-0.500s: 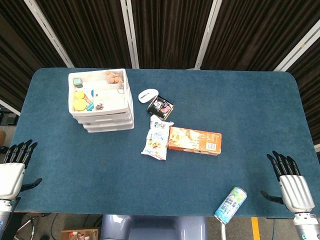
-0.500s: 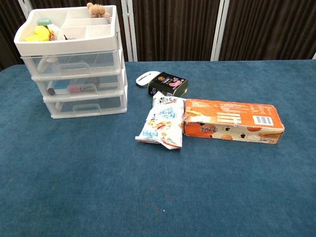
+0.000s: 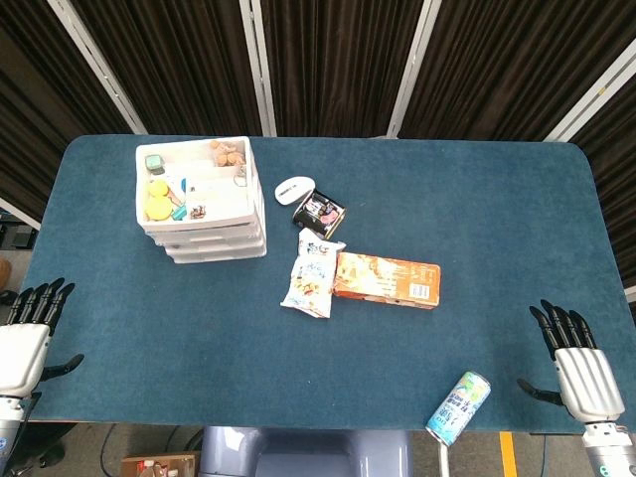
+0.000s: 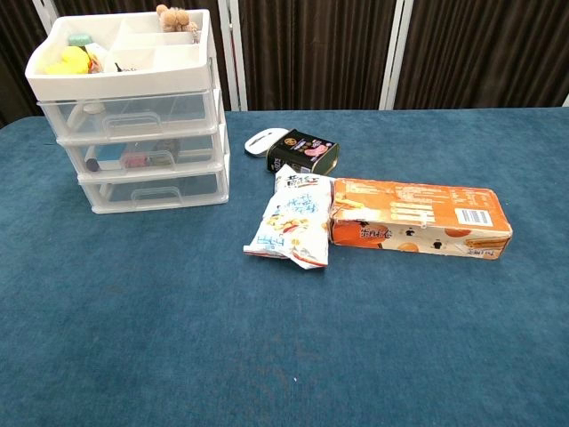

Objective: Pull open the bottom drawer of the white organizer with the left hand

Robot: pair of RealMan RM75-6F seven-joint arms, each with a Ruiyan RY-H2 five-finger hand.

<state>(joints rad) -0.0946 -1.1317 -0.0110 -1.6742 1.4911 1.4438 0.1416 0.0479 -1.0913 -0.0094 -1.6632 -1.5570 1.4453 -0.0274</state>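
Nothing has moved that I can detect since the frame half a second earlier: both hands and every item on the desk (image 3: 199, 328) sit where they were.

Status of the work: not begun. I read the white organizer (image 4: 133, 116) as standing at the far left of the desk, a stack of 3 clear drawers under an open top tray of small items. The bottom drawer (image 4: 156, 191) is flush with the 2 above it, fully closed, its handle facing my chest camera. No hand appears in the chest view at all.

My left hand (image 3: 28, 343) rests at the near left edge of the desk, palm down, fingers extended and slightly apart, holding nothing. It is well apart from the organizer. My right hand (image 3: 581, 368) lies at the near right edge in the same posture, fingers spread and empty, just beside a drink can (image 3: 457, 405) lying at the desk edge.

Other items noted between them: a snack bag (image 4: 289, 222) touching an orange box (image 4: 418, 218), a dark tin (image 4: 302, 151) and a white mouse-shaped object (image 4: 265, 140) behind them.

Remaining, in my judgement: the whole task. I must carry the left hand forward to the bottom drawer, hook its handle, and draw it toward me.
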